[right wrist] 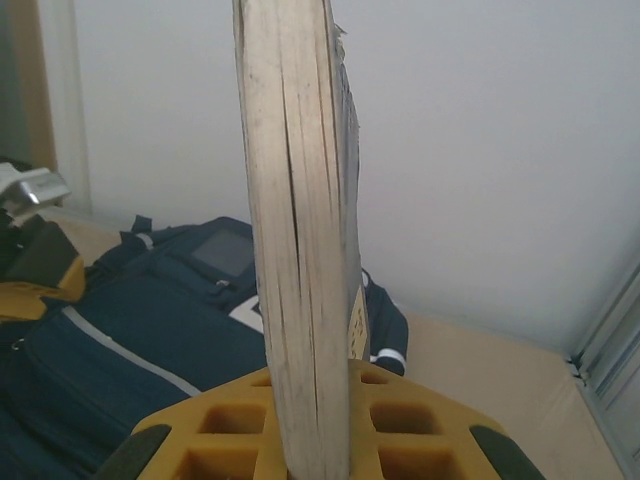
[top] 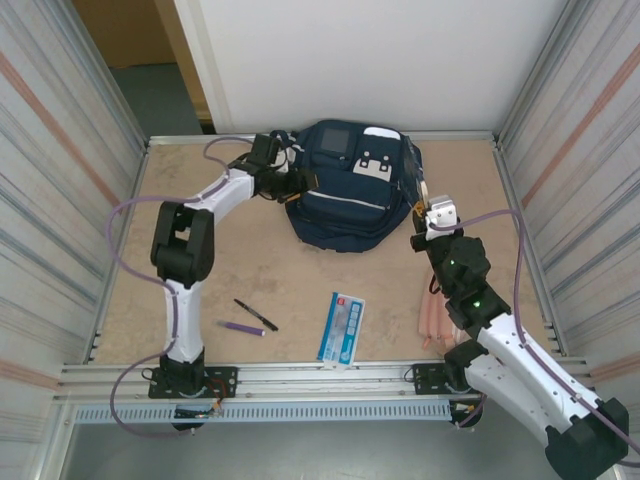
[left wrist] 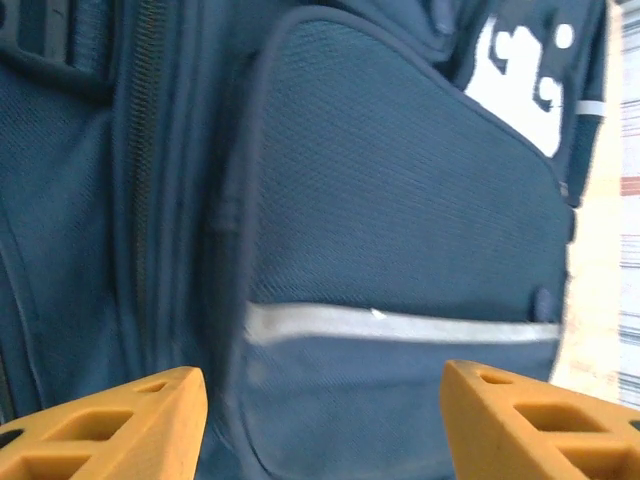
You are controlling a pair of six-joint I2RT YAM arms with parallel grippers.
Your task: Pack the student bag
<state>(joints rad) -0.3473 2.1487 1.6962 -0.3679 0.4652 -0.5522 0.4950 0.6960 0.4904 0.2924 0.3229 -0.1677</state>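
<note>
The student bag (top: 348,190), navy with grey stripes and a white patch, lies at the back middle of the table. My left gripper (top: 298,183) is at its left side. In the left wrist view its orange fingers (left wrist: 150,420) stand wide apart, open, just above the front pocket and its grey stripe (left wrist: 400,325), gripping nothing. My right gripper (top: 424,222) hovers by the bag's right side. It is shut on a book (right wrist: 300,200) held upright, with the page edges facing the right wrist camera, and the bag (right wrist: 130,330) lies beyond it.
A black pen (top: 256,315) and a purple marker (top: 243,327) lie near the left arm's base. A blue-and-white packet (top: 341,327) sits at the front middle. A pink pencil case (top: 432,318) lies partly under the right arm. Metal walls enclose the table.
</note>
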